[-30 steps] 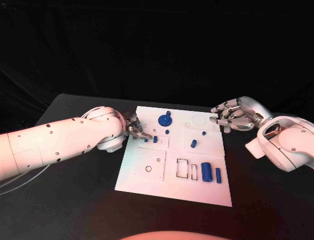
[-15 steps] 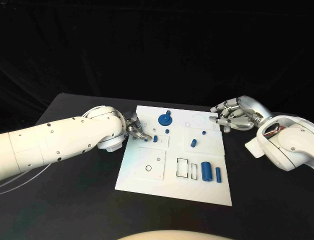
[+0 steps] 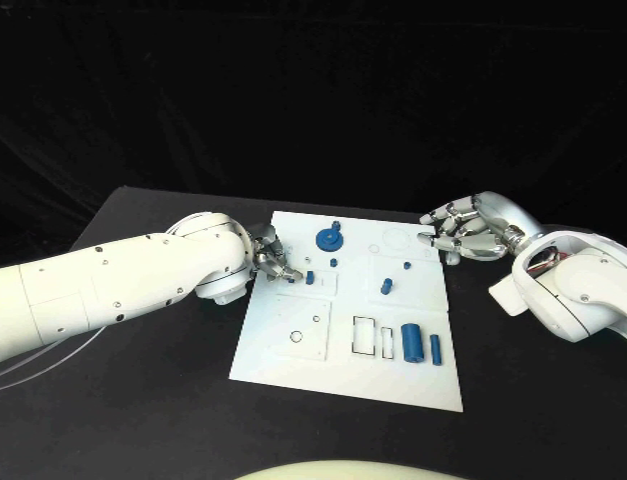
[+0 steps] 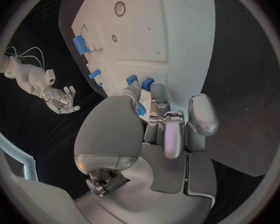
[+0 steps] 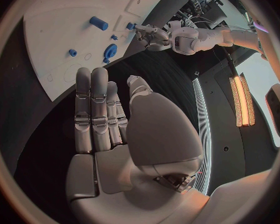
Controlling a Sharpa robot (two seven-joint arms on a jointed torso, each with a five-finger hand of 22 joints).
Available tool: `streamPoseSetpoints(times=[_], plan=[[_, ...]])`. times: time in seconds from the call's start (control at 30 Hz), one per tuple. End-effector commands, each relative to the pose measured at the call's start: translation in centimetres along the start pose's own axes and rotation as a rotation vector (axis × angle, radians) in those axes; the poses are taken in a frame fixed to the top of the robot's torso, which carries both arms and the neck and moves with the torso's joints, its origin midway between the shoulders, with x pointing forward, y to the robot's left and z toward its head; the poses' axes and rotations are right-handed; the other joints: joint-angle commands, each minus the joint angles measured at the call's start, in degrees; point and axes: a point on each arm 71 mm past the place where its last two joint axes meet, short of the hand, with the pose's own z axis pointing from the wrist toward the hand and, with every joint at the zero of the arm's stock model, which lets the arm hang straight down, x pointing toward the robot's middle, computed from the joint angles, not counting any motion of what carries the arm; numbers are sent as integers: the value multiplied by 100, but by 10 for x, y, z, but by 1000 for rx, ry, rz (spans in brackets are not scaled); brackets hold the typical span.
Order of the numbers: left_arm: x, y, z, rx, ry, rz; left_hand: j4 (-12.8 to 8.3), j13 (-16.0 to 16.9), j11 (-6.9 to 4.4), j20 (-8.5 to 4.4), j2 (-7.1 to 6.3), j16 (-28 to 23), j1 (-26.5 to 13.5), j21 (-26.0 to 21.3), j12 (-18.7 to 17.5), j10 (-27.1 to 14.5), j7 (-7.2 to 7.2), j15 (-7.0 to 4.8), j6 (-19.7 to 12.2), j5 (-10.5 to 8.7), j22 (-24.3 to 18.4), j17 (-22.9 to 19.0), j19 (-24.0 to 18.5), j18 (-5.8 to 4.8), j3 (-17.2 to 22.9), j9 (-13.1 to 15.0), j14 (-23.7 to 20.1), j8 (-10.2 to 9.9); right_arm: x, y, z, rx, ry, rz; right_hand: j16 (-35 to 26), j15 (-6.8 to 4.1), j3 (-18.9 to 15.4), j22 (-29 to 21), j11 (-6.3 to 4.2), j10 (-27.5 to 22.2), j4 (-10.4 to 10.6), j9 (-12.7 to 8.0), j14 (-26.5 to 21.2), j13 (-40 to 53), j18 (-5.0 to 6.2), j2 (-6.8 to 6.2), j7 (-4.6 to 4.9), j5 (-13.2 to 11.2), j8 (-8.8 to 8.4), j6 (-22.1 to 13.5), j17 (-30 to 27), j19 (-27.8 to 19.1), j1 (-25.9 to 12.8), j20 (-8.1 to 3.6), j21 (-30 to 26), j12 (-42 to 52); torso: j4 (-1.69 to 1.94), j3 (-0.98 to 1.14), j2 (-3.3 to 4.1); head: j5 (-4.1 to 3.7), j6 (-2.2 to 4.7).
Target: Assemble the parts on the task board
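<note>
White task board sits mid black worktop. Left hand at its left edge, fingertips pinching a small blue part. Right hand off the board's far right corner, fingers apart, holding nothing.

One task board, two hands, and at least eight blue parts countable from the head view.

The worktop carries one white task board. On it the head view shows one round gear-like part, two long cylinders, the thicker beside the thinner, and at least five small pieces: and. Two outlined rectangular slots sit beside the cylinders. Two hands are present, the left hand and the right hand.
</note>
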Motion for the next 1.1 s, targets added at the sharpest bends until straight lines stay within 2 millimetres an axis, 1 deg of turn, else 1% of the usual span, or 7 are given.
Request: streamPoseSetpoints(times=[0.03, 0.17, 0.3, 0.53, 0.67, 0.93, 1.1], plan=[[2, -3, 0, 20, 17, -12, -28, -47, -34, -2, 31, 22, 132, 23, -64, -19, -24, -36, -8, 25, 11, 1370, 20, -52, 116, -19, 553, 21, 1, 1, 0, -11, 13, -2, -22, 4, 33, -8, -9, -24, 11, -8, 24, -5, 27, 10, 12, 40, 36, -6, 10, 49, -66, -5, -22, -10, 1, -2, 2, -6, 2], [3, -4, 0, 26, 24, -19, -119, -120, -42, -9, 67, 22, 339, 28, -134, -41, -30, -46, -36, 29, 21, 1370, 17, -52, 374, -52, 553, 21, 1, 1, 0, -11, 13, -2, -22, 4, 33, -8, -9, -24, 11, -8, 24, -5, 27, 10, 12, 40, 36, -6, 10, 49, -66, -5, -22, -10, 1, -1, 0, -6, -3], [3, -5, 0, 30, 31, -24, -197, -171, -48, -13, 35, 22, 464, 32, -183, -33, -36, -47, -53, 30, 29, 1370, 13, -53, 684, -78, 553, 35, 1, 1, 0, -11, 14, -2, -22, 4, 33, -8, -9, -24, 11, -8, 24, -5, 27, 10, 12, 40, 36, -6, 10, 49, -66, -5, -22, -10, 3, -2, -2, -6, -2], [4, -5, 0, 36, 44, -40, -339, -226, -56, -14, -116, 23, 504, 41, -230, 8, -43, -46, -79, 33, 45, 1371, 10, -54, 1264, -91, 553, 101, 2, 0, 0, -10, 14, -2, -29, 3, 42, -12, -10, -24, 9, -9, 28, -11, 27, 19, 12, 50, 38, -7, 13, 53, -63, -6, -28, -9, 4, -1, -4, 0, 6], [5, -7, 0, 42, 52, -52, -452, -253, -59, -12, -244, 22, 431, 44, -248, 37, -38, -47, -106, 31, 52, 1370, 8, -55, 1643, -79, 553, 168, 2, 0, 0, -11, 15, -1, -29, 3, 42, -12, -10, -24, 9, -9, 28, -11, 27, 19, 12, 50, 38, -7, 13, 53, -63, -6, -28, -9, 3, -3, -3, 0, 16], [6, -10, -4, 50, 73, -73, -534, -263, -55, -10, -334, 23, 303, 45, -245, 69, -42, -54, -117, 23, 53, 1371, 5, -53, 1897, -61, 553, 238, 2, 0, 1, -10, 16, 0, -29, 3, 42, -12, -10, -24, 9, -9, 28, -11, 27, 19, 12, 50, 38, -7, 13, 53, -63, -6, -28, -9, 4, 2, -5, 1, 28], [-3, -14, -10, 53, 82, -66, -585, -311, -58, -10, -357, 22, 266, 36, -285, 53, -43, -54, -131, 25, 40, 1370, -4, -50, 2000, -55, 553, 262, 2, 0, 1, -9, 16, 0, -29, 3, 42, -12, -10, -24, 9, -9, 28, -11, 27, 19, 12, 50, 38, -7, 13, 53, -63, -6, -28, -9, 2, 4, -4, 10, 41]])
